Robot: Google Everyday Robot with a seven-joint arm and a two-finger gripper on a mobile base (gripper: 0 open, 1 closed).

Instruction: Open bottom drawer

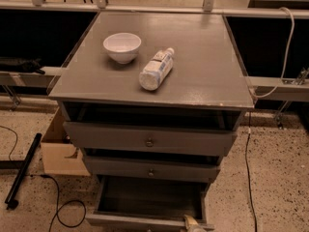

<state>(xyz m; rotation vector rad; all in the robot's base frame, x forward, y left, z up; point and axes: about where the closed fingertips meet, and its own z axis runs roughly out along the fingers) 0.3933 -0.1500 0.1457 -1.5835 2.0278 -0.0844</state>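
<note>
Camera view: the bottom drawer [149,197] stands pulled out below the tabletop [203,76] front edge. The claw [193,224] is at its front panel, its grip impossible to tell. Any further pull should be straight and level.

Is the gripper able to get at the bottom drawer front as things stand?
Likely yes. The gripper is right at the front edge of the bottom drawer, which stands pulled out, with nothing visible between them. Whether it touches the front, I cannot tell.
</note>
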